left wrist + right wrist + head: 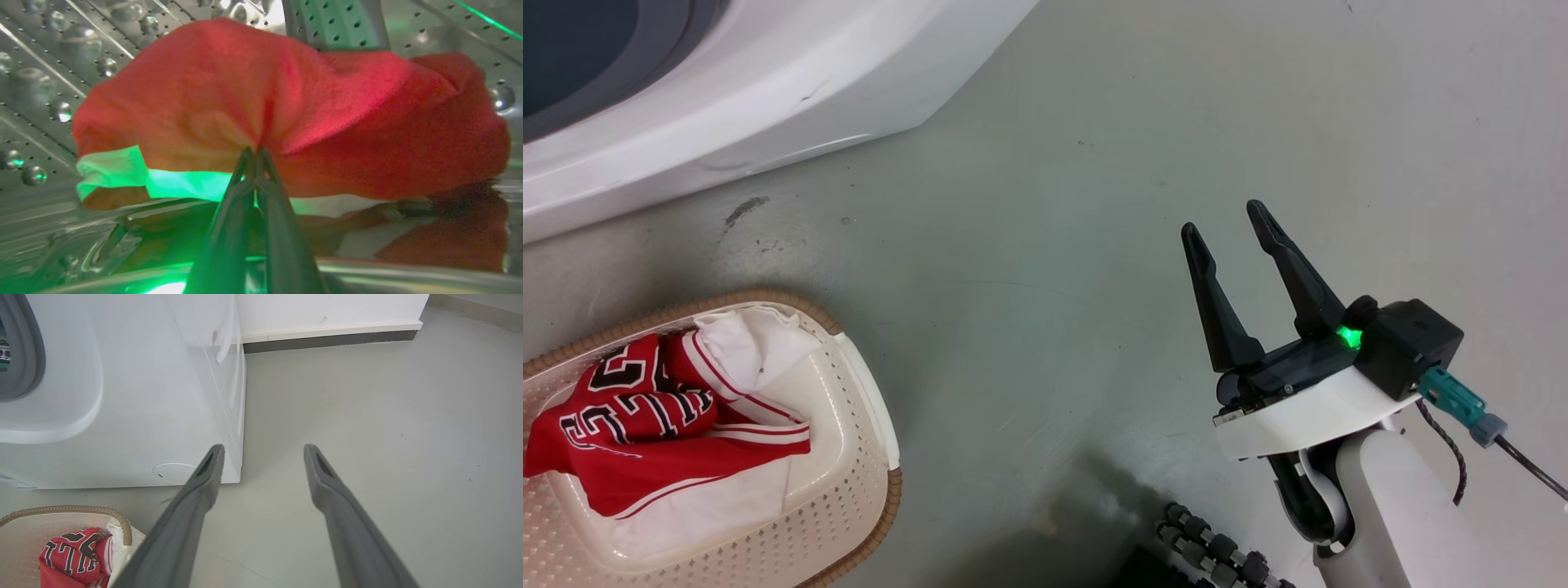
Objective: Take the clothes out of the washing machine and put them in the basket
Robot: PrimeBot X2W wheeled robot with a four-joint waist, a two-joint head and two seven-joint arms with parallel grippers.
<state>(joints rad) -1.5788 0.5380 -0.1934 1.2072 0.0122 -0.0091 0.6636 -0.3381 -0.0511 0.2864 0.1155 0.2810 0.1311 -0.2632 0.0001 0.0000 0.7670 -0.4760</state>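
The left gripper (254, 151) has its jaws clamped on a fold of the red garment (335, 118) in the drum (45, 69). Draw straight back, lifting it clear of the drum's lip (408, 275) (right gripper (1223, 217) waits, jaws apart).

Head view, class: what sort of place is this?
Probably a laundry area: a white front-loading washing machine on a bare grey floor, and beside it a basket holding a red jersey and white cloth.

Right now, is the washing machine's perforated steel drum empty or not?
Not empty: a red garment with a white band lies in the perforated steel drum, pinched by the shut left gripper.
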